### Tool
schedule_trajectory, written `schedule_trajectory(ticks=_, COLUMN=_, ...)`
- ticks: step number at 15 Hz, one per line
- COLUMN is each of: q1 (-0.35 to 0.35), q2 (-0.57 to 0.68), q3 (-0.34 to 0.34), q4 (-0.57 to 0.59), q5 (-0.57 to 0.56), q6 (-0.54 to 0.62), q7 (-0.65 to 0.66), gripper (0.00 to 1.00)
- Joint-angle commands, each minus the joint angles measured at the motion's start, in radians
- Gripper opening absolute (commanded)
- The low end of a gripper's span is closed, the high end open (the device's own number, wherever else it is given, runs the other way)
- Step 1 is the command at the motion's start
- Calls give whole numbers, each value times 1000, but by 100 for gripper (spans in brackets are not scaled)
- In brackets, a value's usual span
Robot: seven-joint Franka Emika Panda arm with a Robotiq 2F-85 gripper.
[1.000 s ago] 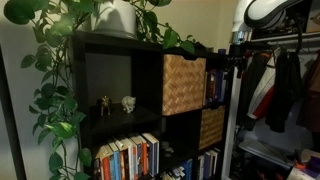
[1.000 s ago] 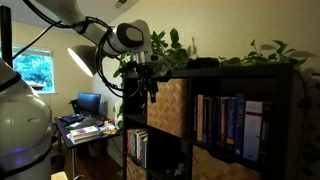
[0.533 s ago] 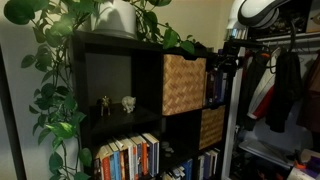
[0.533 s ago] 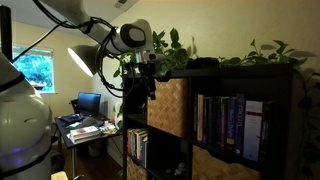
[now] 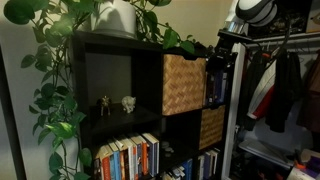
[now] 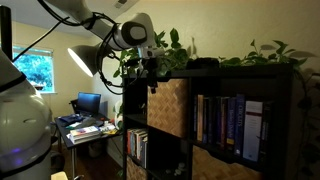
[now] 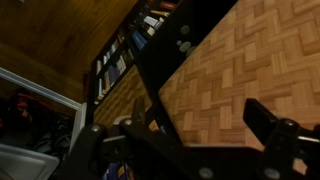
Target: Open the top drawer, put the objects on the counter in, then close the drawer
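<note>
Your end effector (image 6: 151, 78) hangs at the front upper corner of the shelf unit, fingers apart and nothing between them. In the wrist view the two fingers (image 7: 280, 128) stand wide at the bottom edge.

The top drawer (image 5: 184, 84) sits just beside and slightly below the end effector, pushed fully into its cubby. With its front flush, you cannot see what it holds. Further below the end effector sits a darker woven bin (image 5: 211, 127), also closed. The open cubby beyond the drawer, away from the end effector, holds two small figurines (image 5: 117, 103). The cubby right under it is packed with books (image 5: 128, 158).

The worktop (image 6: 240, 66) runs level with the end effector. In an exterior view a low dark object (image 6: 205, 63) lies on it just past the end effector, too dim to name. Another exterior view shows a white pot (image 5: 117, 18) at the far end of the worktop, with trailing leaves.

Only the wrist view gives the weave up close: the drawer's front fills the area ahead of the end effector, crossed by a dark shelf upright (image 7: 180, 50).

The drawer is light tan, woven in square basket-weave blocks.
</note>
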Motion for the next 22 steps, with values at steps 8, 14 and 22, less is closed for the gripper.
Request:
schedule_trajectory(ticks=8, q1=10, q2=99, q3=56, q4=6, q5=34, q6=339, q7=212, gripper=100)
schedule_trajectory(ticks=14, q1=28, q2=119, q3=60, q4=6, q5=30, q6=371, q7=202, gripper=100)
schedule_trajectory(ticks=22, q1=24, q2=108, q3=70, q4=4, q5=23, q6=383, q7=222, gripper=100)
